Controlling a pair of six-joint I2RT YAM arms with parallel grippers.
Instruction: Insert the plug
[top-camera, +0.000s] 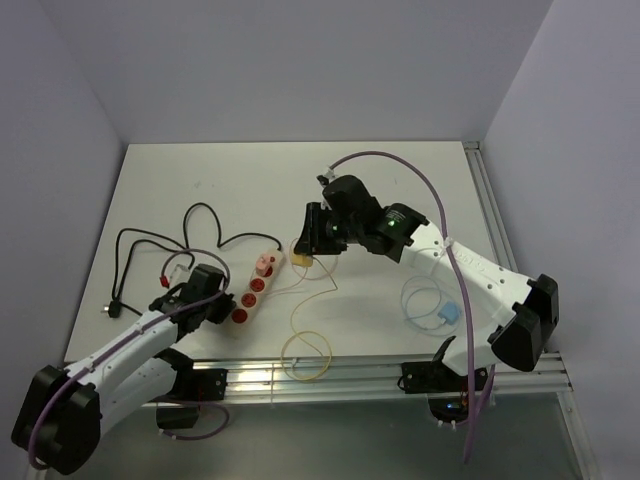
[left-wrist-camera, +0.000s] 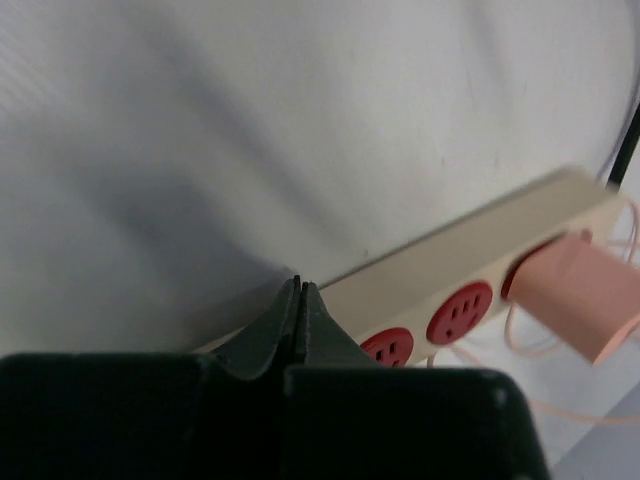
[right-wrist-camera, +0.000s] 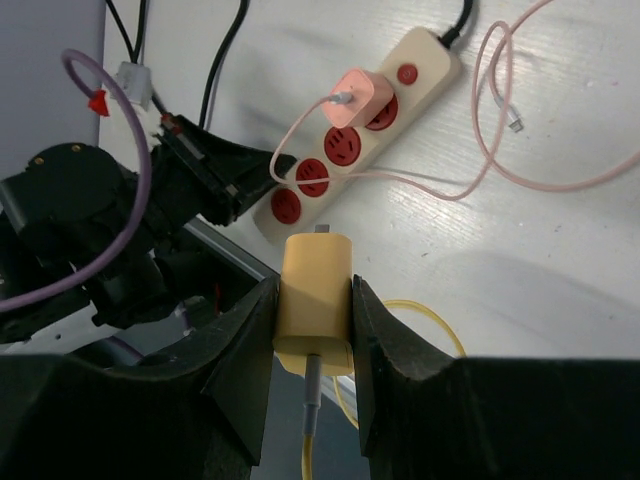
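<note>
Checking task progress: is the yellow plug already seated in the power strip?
No, the yellow plug is clamped in the right gripper, apart from the power strip.

The right claw (right-wrist-camera: 313, 290) grips a yellow plug (right-wrist-camera: 316, 295) between both fingers (right-wrist-camera: 250, 340), one pressed against each side. The plug's prongs face the power strip (right-wrist-camera: 425, 55) just beyond, without touching it. A yellow cable (right-wrist-camera: 311, 410) leaves the plug's near end, and a loop of it lies on the white counter (right-wrist-camera: 560, 260) to the right. The cream strip lies diagonally, with three free red sockets (right-wrist-camera: 312, 178) at its near end. Next come a pink charger (right-wrist-camera: 362, 92) plugged in and a red switch (right-wrist-camera: 407, 73). A pink cable (right-wrist-camera: 490, 120) curls across the counter. The left claw (right-wrist-camera: 280, 165) reaches the strip's near left end.
</note>
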